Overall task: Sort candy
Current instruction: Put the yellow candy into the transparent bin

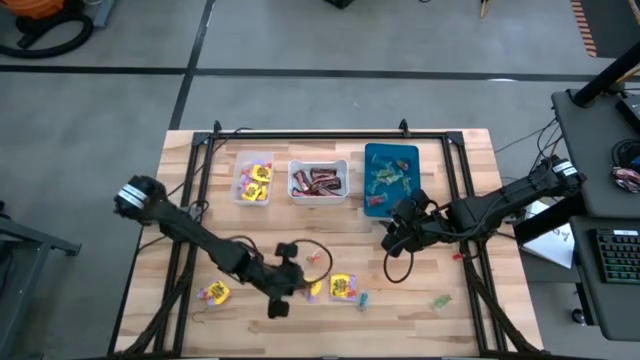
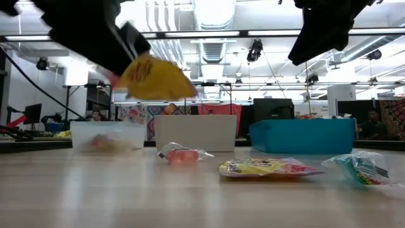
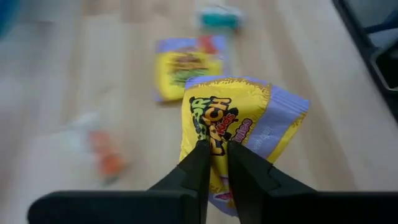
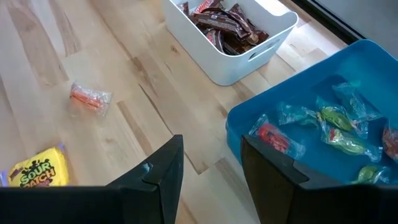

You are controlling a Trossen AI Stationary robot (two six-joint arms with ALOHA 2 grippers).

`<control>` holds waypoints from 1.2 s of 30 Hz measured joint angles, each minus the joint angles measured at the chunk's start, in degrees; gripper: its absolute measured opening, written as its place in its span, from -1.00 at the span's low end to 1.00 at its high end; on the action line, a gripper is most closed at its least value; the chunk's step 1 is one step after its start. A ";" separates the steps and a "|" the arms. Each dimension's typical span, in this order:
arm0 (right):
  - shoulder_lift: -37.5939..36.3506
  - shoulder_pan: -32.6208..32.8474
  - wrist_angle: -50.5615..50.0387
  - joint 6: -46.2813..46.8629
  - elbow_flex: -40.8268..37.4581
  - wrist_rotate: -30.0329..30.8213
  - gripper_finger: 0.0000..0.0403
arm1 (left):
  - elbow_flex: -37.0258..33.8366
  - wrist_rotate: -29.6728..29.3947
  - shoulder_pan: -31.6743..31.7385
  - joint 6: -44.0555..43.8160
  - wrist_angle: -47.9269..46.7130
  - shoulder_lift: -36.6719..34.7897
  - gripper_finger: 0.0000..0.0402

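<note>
Your left claw (image 3: 214,152) is pinching a yellow candy packet (image 3: 239,121), lifted off the counter (image 1: 400,320) above another yellow packet (image 3: 186,65). Your right claw (image 4: 211,162), spread and empty, hovers beside the blue bin (image 4: 323,81).

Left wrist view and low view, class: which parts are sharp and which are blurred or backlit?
Left wrist view: the held yellow packet is sharp, while the table and the candies behind blur. Low view: the near tabletop is soft, ceiling lights glare, and both arms show as dark silhouettes.
</note>
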 joint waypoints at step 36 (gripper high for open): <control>0.00 0.01 2.72 0.00 -0.02 0.12 -0.25 | -8.87 -17.27 56.25 0.40 -35.80 -23.87 -0.81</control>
